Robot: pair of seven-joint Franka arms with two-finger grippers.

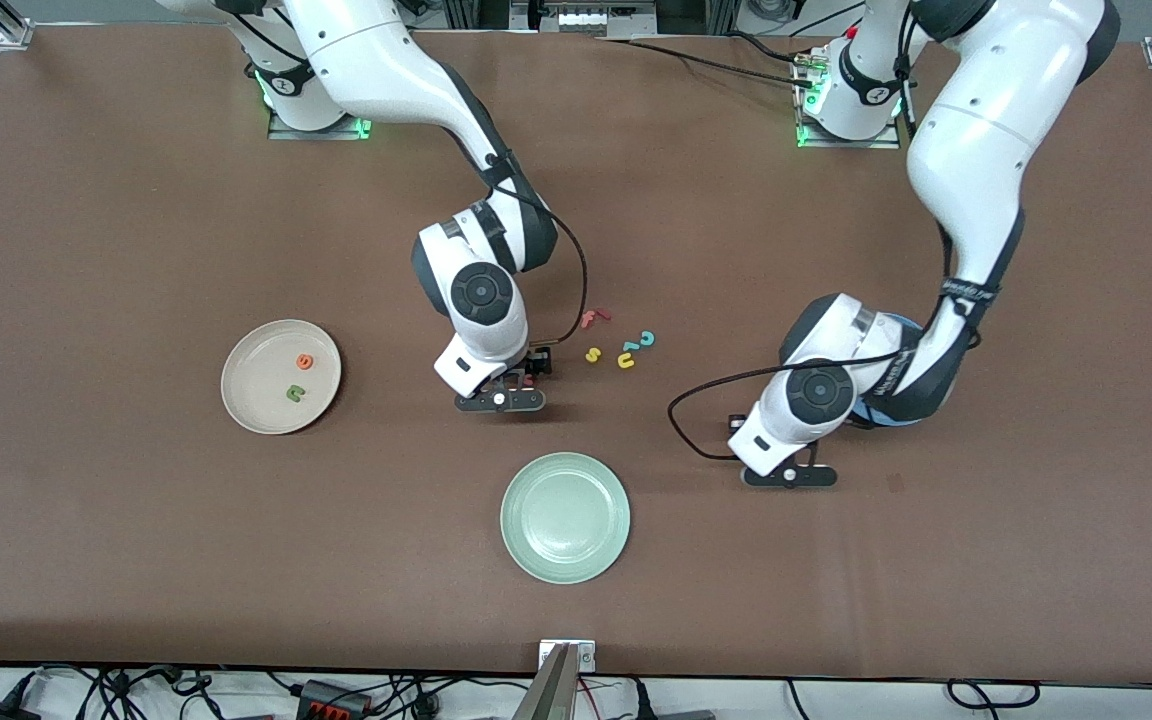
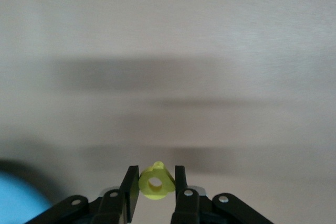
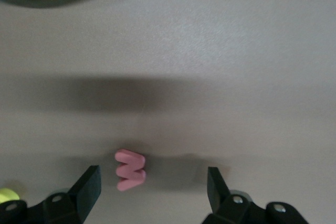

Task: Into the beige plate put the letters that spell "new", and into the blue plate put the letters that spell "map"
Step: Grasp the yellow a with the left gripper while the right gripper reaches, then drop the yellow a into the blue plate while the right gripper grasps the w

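Nearest the front cam sits the pale green plate (image 1: 565, 516), not part of my job. Farther off, the beige plate (image 1: 281, 376) at my right arm's end of the worktop already holds the orange e (image 1: 305, 361) and green n (image 1: 295, 393). Leftover letters (image 1: 621, 346) lie mid-worktop. My right gripper (image 1: 502, 399) is down low beside them; my left gripper (image 1: 791, 475) is low near the blue plate (image 1: 887, 420), which is mostly hidden under that arm.

Left wrist view: jaws pinched nearly shut on the yellow p (image 2: 155, 182), bare worktop under it, a blue edge at the corner that's prob the blue plate.

Right wrist view: jaws wide apart, straddling the salmon-red w (image 3: 129, 169) flat on the worktop, not gripped yet; it sits closer to one finger than the other.

Step in hand, I'd say: right closes on the w, left carries the p. Next: pinch the w w/o nudging it away, lift, go to beige; left moves over blue and releases.
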